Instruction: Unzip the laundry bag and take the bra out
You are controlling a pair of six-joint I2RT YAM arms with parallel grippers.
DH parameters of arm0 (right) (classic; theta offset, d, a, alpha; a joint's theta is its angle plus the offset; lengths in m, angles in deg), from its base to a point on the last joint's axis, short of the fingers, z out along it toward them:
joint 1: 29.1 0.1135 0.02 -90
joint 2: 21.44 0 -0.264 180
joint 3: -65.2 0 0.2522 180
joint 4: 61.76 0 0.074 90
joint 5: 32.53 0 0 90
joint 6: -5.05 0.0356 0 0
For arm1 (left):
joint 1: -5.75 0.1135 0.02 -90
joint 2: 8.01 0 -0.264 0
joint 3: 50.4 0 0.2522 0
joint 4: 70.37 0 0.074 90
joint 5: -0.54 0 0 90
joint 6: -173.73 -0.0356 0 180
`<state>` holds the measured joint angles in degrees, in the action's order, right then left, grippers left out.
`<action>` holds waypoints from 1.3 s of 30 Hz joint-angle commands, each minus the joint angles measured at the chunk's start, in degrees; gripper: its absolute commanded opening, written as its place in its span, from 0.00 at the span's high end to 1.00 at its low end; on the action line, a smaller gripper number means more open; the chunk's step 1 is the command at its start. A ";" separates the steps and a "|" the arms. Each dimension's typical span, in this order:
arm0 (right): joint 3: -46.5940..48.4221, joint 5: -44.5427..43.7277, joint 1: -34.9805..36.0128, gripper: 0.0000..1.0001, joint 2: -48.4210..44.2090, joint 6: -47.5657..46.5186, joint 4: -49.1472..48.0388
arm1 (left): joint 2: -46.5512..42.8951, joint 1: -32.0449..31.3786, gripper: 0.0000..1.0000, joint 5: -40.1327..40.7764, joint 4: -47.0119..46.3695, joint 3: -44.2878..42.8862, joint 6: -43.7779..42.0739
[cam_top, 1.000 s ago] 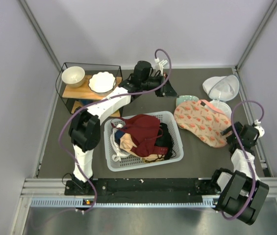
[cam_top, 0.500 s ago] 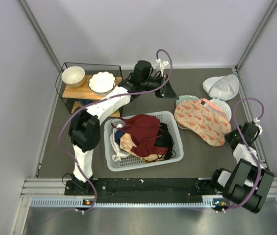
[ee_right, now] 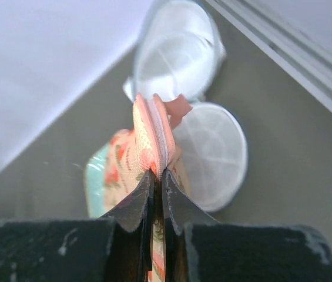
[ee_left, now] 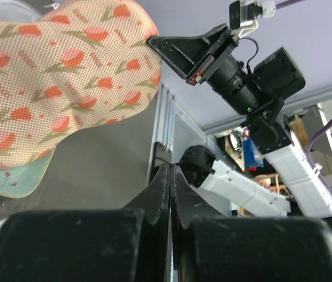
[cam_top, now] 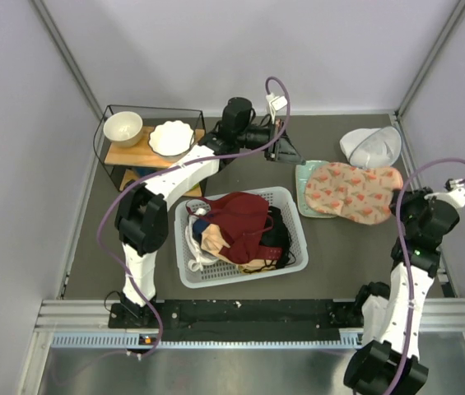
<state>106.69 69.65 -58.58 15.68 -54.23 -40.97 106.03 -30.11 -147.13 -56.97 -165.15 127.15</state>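
The laundry bag (cam_top: 349, 191), a peach pouch with red flowers, hangs lifted over the pale green tray (cam_top: 304, 179) at the right of the table. My right gripper (cam_top: 398, 188) is shut on its right end. In the right wrist view the gripper (ee_right: 158, 173) pinches the bag (ee_right: 148, 132) at its zip seam. My left gripper (cam_top: 288, 153) hovers behind the bag, shut and empty. The left wrist view shows that gripper (ee_left: 171, 170) with jaws pressed together and the bag (ee_left: 54, 76) at upper left. The bra is hidden.
A grey basket (cam_top: 232, 280) heaped with maroon, black and pale garments stands mid-table. Two white mesh pouches (cam_top: 372, 145) lie at the back right, also seen as pouches (ee_right: 213, 153) in the right wrist view. A wire rack (cam_top: 133, 156) with two white bowls is at the back left.
My right gripper has shut on the bag's right end and risen, pulling the bag up and round from slanting to lying across. The left arm has barely moved.
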 commanded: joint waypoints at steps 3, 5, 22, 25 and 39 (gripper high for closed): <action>10.99 19.92 0.29 1.00 1.27 -0.04 -20.46 | -2.42 1.14 1.00 -4.82 -21.49 1.50 14.14; 14.53 27.06 0.38 1.00 2.95 0.04 -28.52 | -2.15 1.84 1.00 -4.91 -22.84 1.24 16.51; 26.94 58.22 12.60 1.00 5.77 -39.75 -11.71 | -0.22 5.97 1.00 -1.31 -46.66 -3.51 46.05; 26.33 58.04 13.21 1.00 4.80 -41.71 -9.84 | -1.97 6.32 1.00 -0.34 -46.74 -1.32 46.58; 27.56 58.57 14.18 1.00 4.89 -45.66 -5.09 | -10.34 4.83 1.00 3.09 -52.60 19.15 47.96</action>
<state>131.24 127.44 -44.96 19.68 -97.33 -45.49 99.12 -24.87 -146.97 -99.25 -151.73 172.18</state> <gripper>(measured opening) 0.022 0.010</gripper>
